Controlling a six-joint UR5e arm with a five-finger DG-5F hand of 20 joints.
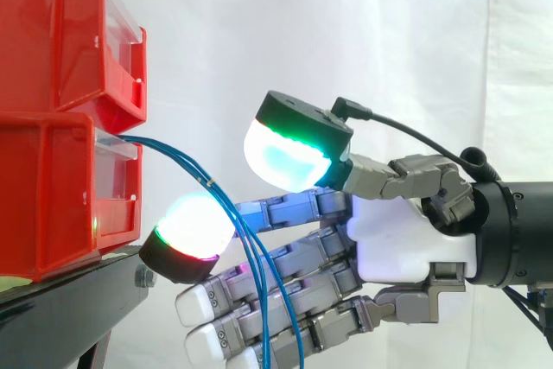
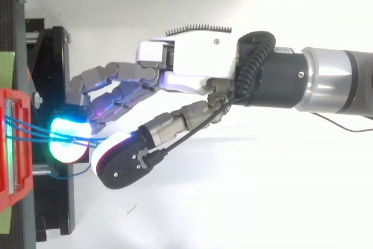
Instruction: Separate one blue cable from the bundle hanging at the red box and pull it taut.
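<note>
My hand [image 1: 406, 239] reaches in from the right with its fingers [image 1: 294, 261] nearly straight and spread; it is open and grips nothing. My thumb stands above them, its pad [image 1: 289, 151] glowing green and cyan; the uppermost finger stretches toward the bins, its pad [image 1: 192, 232] glowing white with green and red at the edge. In the side view there is a clear gap between these two pads, and the blue cables [image 1: 186, 164] run through it; they are not pinched. Seen from above, the strands cross the glowing finger pad [image 2: 69, 139] and reach the thumb's pad just beside it. The lower fingers lie under the cables, their pads white. The bundle comes out of the front of the lower red bin [image 1: 52, 196], arcs down across my fingers and hangs slack past the bottom of the side view; no strand is drawn tight. An upper red bin [image 1: 60, 32] is stacked on the lower one; both sit on the black stand [image 1: 69, 300]; the white curtain [image 1: 346, 23] hangs behind.
</note>
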